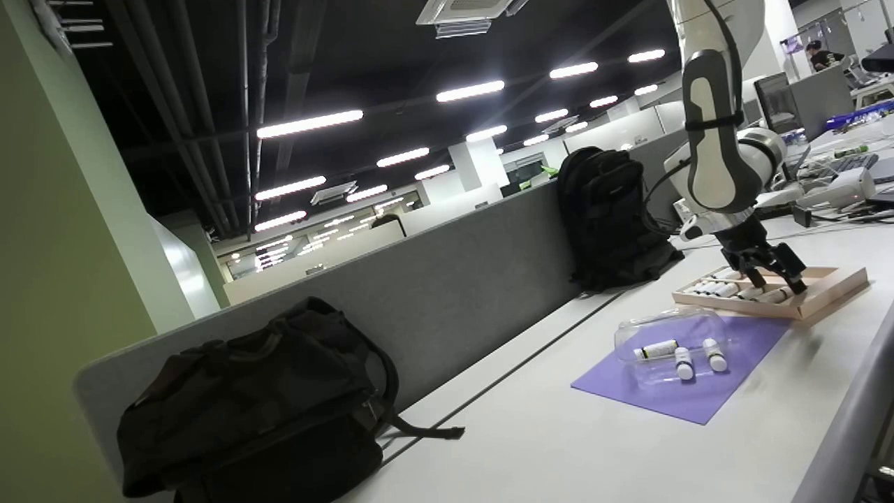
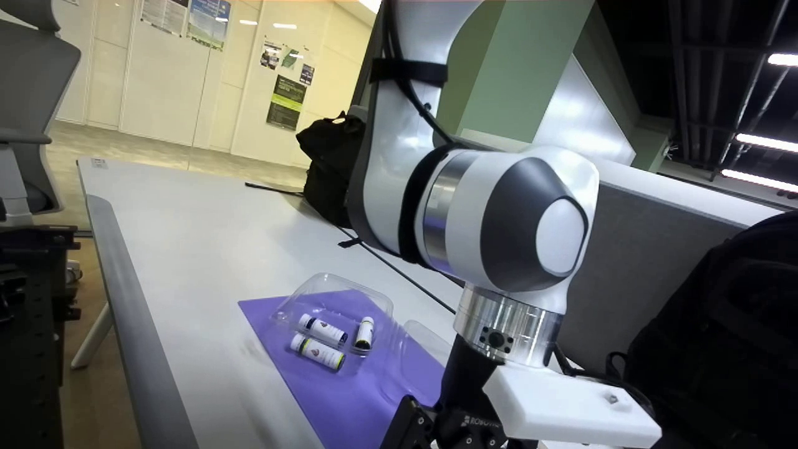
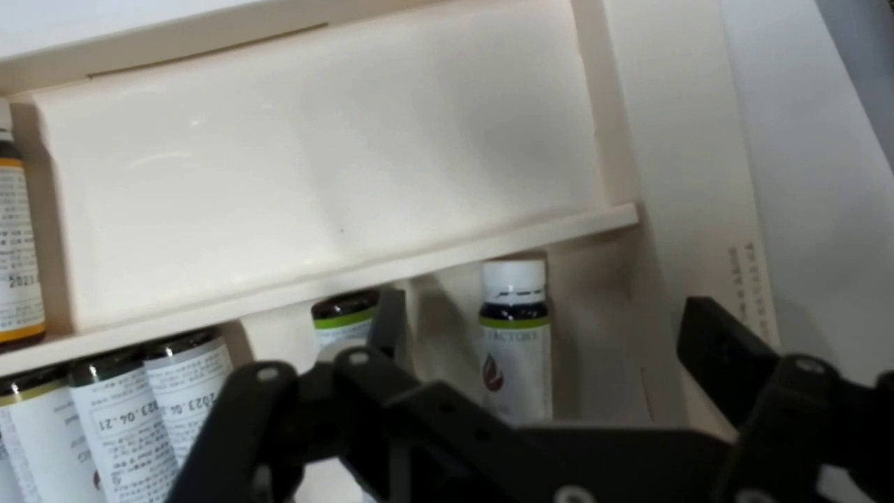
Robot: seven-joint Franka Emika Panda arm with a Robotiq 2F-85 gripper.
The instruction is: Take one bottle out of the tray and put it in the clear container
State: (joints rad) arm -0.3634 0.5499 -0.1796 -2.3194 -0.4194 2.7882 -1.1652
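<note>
The light-brown wooden tray [image 1: 834, 292] lies at the far right in an exterior view and fills much of the wrist view [image 3: 328, 154]. A white-capped bottle [image 3: 515, 370] with a green stripe lies in its lower compartment. My gripper [image 1: 779, 283] is open over the tray. In the wrist view my gripper's [image 3: 552, 323] fingers stand either side of that bottle, apart from it; its lower end is hidden. Another bottle [image 3: 343, 323] lies partly behind the left finger. The clear container [image 1: 620, 342] stands on the purple mat with three bottles inside; it also shows in an exterior view [image 2: 390, 308].
Several more bottles [image 3: 119, 426] lie at the tray's left. The purple mat [image 1: 698, 405] lies beside the tray. A black backpack [image 1: 607, 216] stands against the grey partition [image 1: 475, 258] behind the tray. Another backpack [image 1: 265, 398] lies farther along the table.
</note>
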